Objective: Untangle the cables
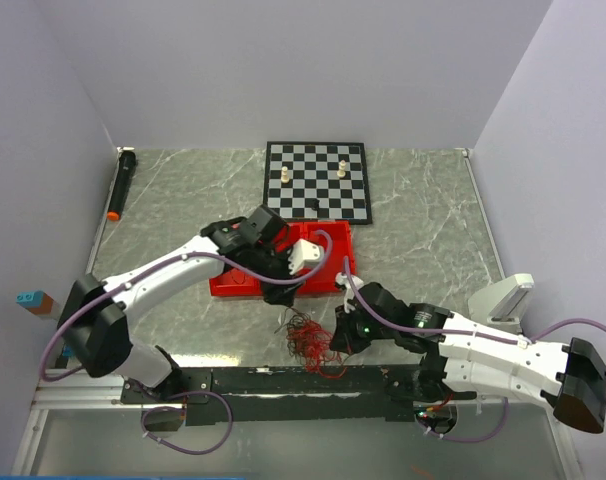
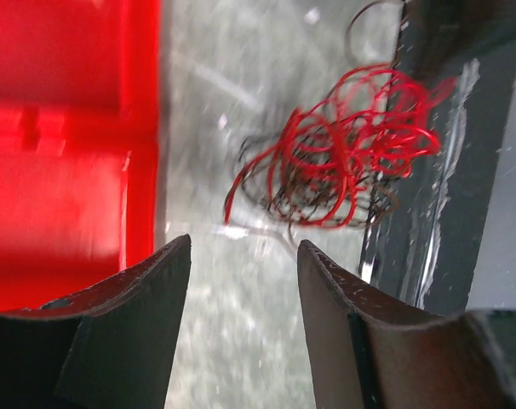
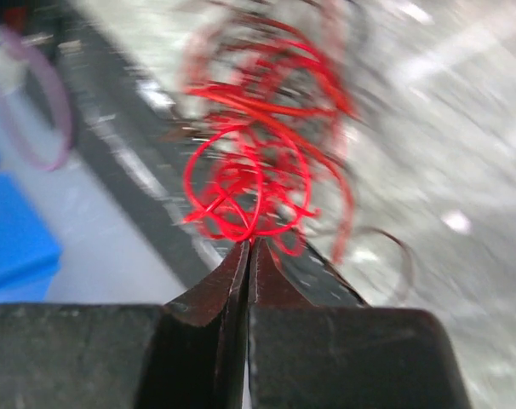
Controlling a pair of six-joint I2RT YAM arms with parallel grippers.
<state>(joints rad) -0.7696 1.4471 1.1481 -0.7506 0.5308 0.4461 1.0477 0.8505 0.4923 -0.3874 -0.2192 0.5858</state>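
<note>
The cables (image 1: 308, 345) are a small tangle of thin red and dark wires, lying on the marble table by the black rail at the near edge. My left gripper (image 1: 281, 295) hovers just behind them, beside the red tray. In the left wrist view it (image 2: 243, 247) is open and empty, with the cables (image 2: 339, 162) a short way ahead of the fingertips. My right gripper (image 1: 341, 335) is at the bundle's right side. In the right wrist view it (image 3: 249, 244) is shut, with red loops of the cables (image 3: 258, 162) pinched at its tips.
A red tray (image 1: 233, 283) sits behind the bundle, partly under the left arm. A chessboard (image 1: 316, 180) with a few pieces lies at the back. A black marker with an orange tip (image 1: 122, 182) lies far left. The black rail (image 1: 283, 380) runs along the near edge.
</note>
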